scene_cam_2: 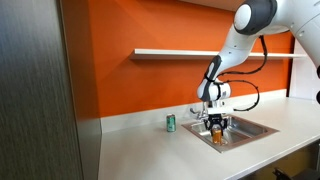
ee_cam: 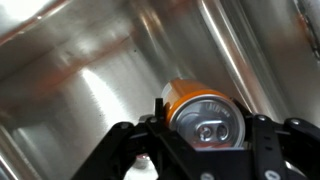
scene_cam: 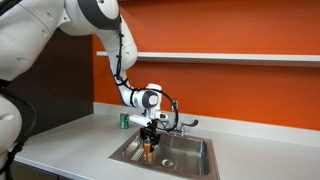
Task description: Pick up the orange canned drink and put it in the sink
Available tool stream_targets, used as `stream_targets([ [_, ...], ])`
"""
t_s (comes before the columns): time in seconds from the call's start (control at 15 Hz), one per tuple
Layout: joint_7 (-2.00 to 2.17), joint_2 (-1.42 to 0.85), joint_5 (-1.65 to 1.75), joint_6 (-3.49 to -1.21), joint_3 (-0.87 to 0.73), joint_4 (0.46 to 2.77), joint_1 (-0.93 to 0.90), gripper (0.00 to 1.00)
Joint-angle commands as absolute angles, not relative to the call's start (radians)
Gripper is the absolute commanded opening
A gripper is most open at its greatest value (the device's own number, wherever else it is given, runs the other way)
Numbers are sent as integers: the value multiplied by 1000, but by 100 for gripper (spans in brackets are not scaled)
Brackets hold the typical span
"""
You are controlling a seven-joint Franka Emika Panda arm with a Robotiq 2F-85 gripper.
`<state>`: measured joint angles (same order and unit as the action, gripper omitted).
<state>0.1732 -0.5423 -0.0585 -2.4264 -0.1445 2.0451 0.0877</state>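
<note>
Wrist view: jaws clamped on the orange canned drink [ee_cam: 205,112], one black finger on each side. Silver top and pull tab are sharp; the can's lower body is partly hidden behind the lid and jaws. Behind it there is only the streaky steel wall of the sink [ee_cam: 90,60], blurred by glare, with no drain visible.

In both exterior views the can [scene_cam: 148,149] [scene_cam_2: 217,131] is a tiny orange patch under the jaws, upright, inside the basin outline at the end nearest the green can [scene_cam: 124,121]. Can't tell whether its base touches the sink floor. The white arm [scene_cam: 120,60] reaches down over the sink and partly covers the faucet [scene_cam: 180,123].

The green can stands on the worktop [scene_cam: 70,145], near the sink rim [scene_cam: 125,155] but clear of it. Its label is too small to read.

Farther back are a white shelf [scene_cam: 230,57] and an orange wall [scene_cam: 240,90].
</note>
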Motion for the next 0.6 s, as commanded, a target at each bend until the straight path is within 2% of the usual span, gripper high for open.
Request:
stream_targets([
  [0.0, 137, -552, -88, -2417, -115, 2021, 114, 38],
  [0.53, 130, -568, -121, -2419, -100, 2032, 115, 38],
])
